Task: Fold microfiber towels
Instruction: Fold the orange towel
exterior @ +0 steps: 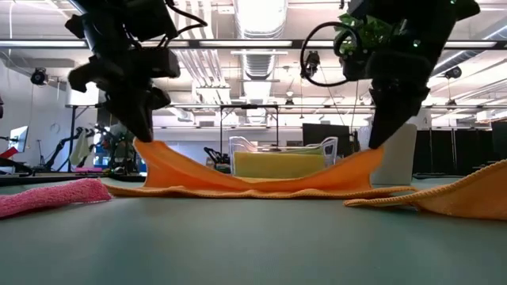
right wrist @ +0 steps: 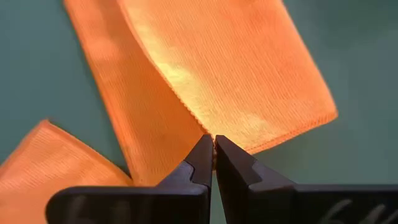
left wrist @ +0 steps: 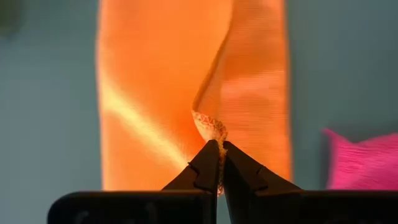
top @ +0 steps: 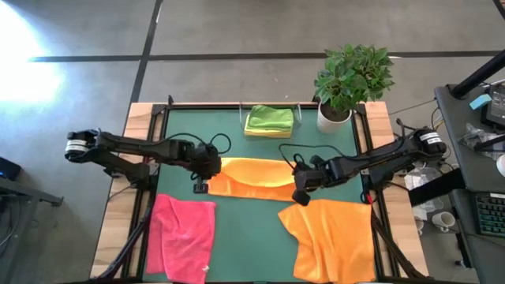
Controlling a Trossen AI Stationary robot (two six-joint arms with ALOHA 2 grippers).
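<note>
Orange microfiber, pinched at both ends, is hanging between two dark arms over a green table mat (top: 252, 225). From above, the left gripper (top: 207, 167) is clamping one corner of the orange towel (top: 252, 180) at nine o'clock from the mat's centre, while the right gripper (top: 301, 187) is clamping the opposite corner at three o'clock. A second orange towel (top: 335, 241) is lying at five o'clock, a pink towel (top: 183, 237) at seven o'clock, and a lime green towel (top: 269, 120) is sitting folded in a wire holder at twelve o'clock, with a potted plant (top: 351, 79) at one o'clock.

At table height, the left gripper (exterior: 144, 131) and the right gripper (exterior: 379, 141) are lifting the held orange towel (exterior: 253, 180) by its two ends, its middle sagging onto the mat (exterior: 253, 237); the pink towel (exterior: 51, 198) is lying at nine o'clock and the second orange towel (exterior: 444, 198) at three o'clock.

On the left wrist, the left gripper (left wrist: 219, 152) is closed tight on a frayed corner of the orange towel (left wrist: 149, 93), the pink towel (left wrist: 364, 162) showing beside it.

On the right wrist, the right gripper (right wrist: 214, 149) is closed tight on the edge of the doubled orange towel (right wrist: 217, 62), the second orange towel (right wrist: 50, 168) lying near.
</note>
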